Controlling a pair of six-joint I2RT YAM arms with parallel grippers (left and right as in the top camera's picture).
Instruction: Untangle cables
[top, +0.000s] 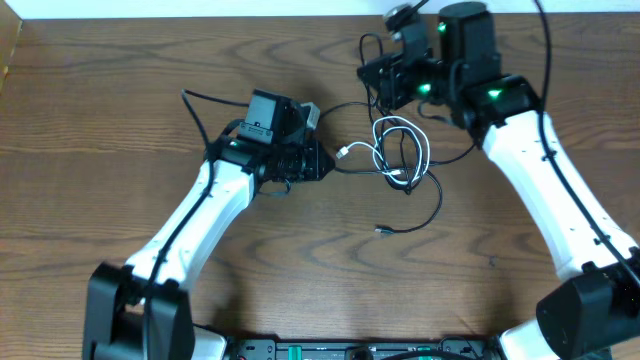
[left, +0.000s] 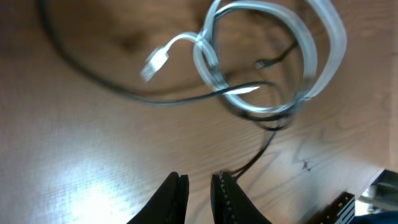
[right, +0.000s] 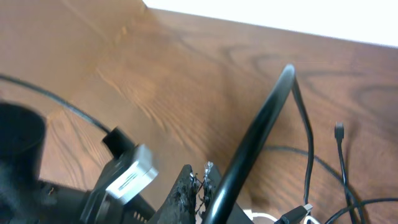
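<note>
The cables (top: 398, 150) sit around the middle of the tabletop (top: 100, 130), toward its far edge. There's a white one (left: 267, 56) coiled in a couple of loops with its little plug (left: 154, 64) sticking out to one side, and black ones threaded through and under the coil. One black cord swings out in a wide curve and ends in a small plug (top: 383, 231) lying on bare wood. The left claw (left: 200, 190) is right beside the tangle, almost pressed together with just a thin slit showing. A black cord runs up to one fingertip, but I can't tell if it's actually pinched. The right claw (right: 198, 186) is at the far side of the pile, squeezed fully together, and I can't make out whether there's anything in it.
</note>
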